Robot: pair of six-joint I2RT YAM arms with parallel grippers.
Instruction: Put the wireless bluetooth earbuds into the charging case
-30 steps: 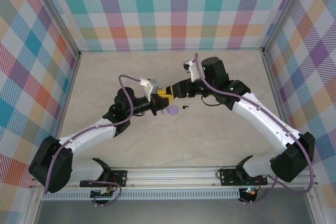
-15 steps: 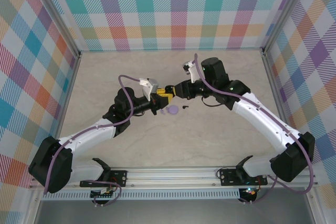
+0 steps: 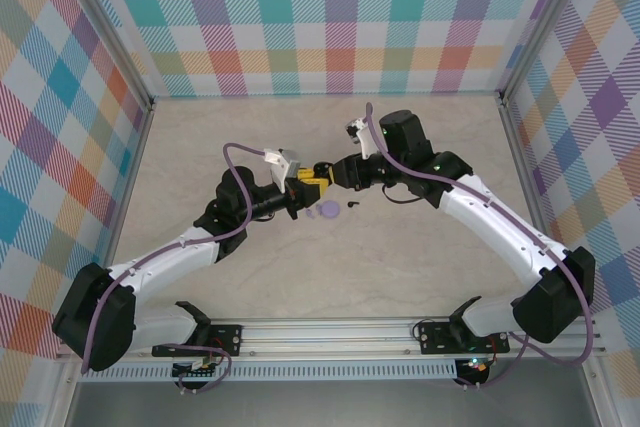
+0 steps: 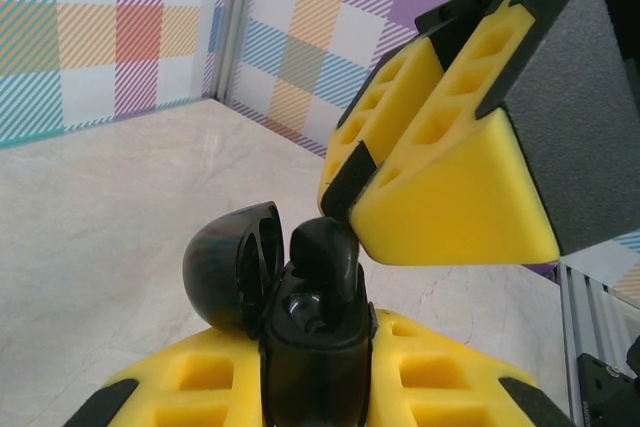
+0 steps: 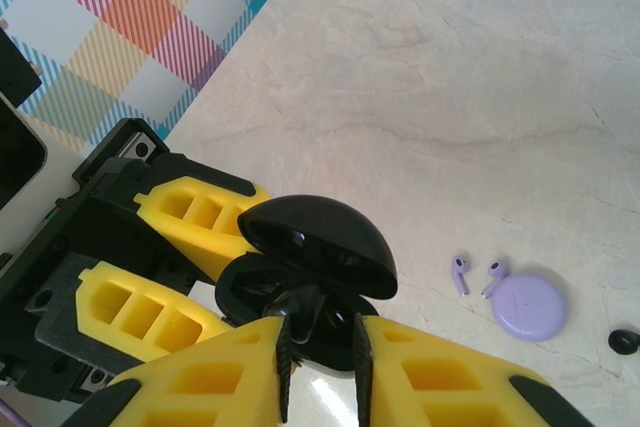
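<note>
Lid (image 5: 320, 237) open, the black charging case (image 4: 305, 317) is held up above the counter (image 5: 480, 67). The left hand (image 4: 316, 387) is clamped on the case from both sides. The right hand's fingers are parted close by a black earbud (image 4: 325, 247), which sits right at the mouth of the case. A purple puck (image 5: 528, 305) lies on the counter, with two tiny purple earbuds (image 5: 460, 273) just beside it.
</note>
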